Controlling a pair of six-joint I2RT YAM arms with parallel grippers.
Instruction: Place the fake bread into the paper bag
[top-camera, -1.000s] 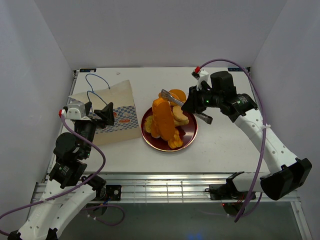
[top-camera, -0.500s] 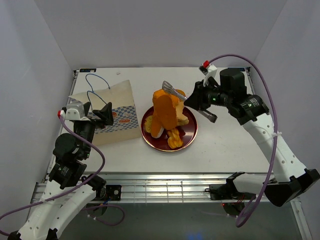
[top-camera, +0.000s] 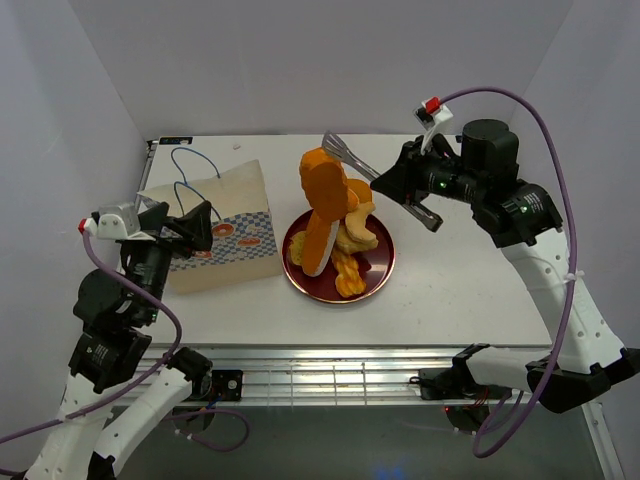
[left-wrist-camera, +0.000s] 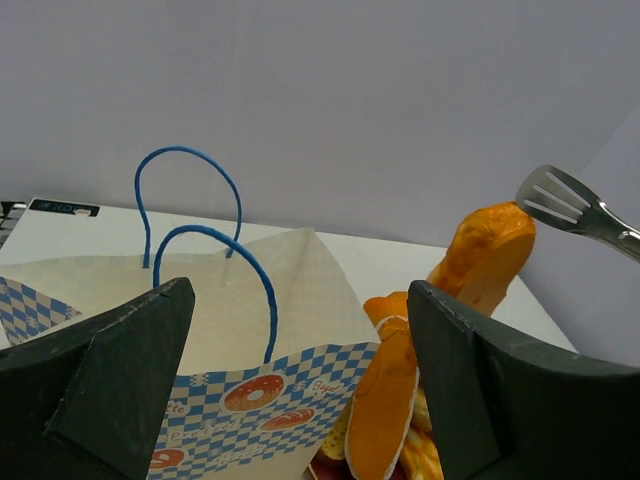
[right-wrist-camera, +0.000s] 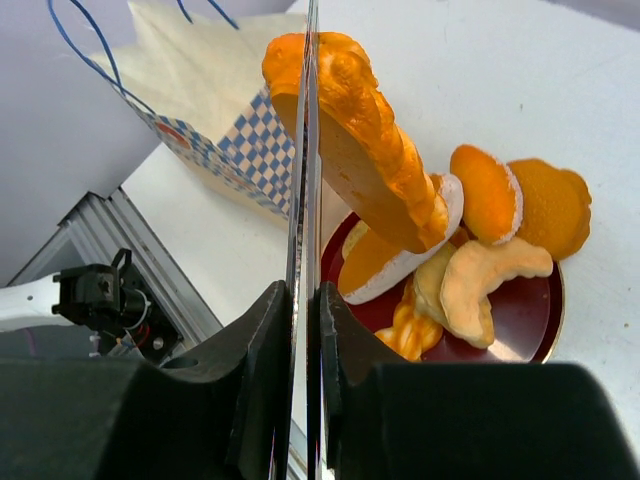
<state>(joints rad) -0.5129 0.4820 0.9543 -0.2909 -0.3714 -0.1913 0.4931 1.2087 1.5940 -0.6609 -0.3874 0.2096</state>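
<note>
Metal tongs (top-camera: 385, 183) are sitting clenched in my right gripper (top-camera: 400, 187), whose fingers are squeezing tight on the handles. Ahead of that gripper the slotted tips are touching the top end of a long loaf (top-camera: 324, 195) of the fake bread. The loaf is standing steeply tilted, its upper end up at the tongs. Its lower end is down among the other bread pieces (right-wrist-camera: 490, 270), and I cannot tell whether it is resting on them. Those pieces are lying on the dark red plate (top-camera: 386, 268), which is sitting below and ahead of my right gripper on the white table (top-camera: 450, 290). My left gripper (left-wrist-camera: 298, 335) is hovering with its jaws spread wide, grasping nothing. The paper bag (left-wrist-camera: 300, 285) is lying just ahead of it and slightly below, its checkered band nearest the fingers and its blue cord handles (left-wrist-camera: 190, 215) arching up beyond. From my left gripper the plate and loaf are showing ahead and to the right, just beside the bag's right edge. From my right gripper the bag is lying past the loaf, well apart from the fingers.
</note>
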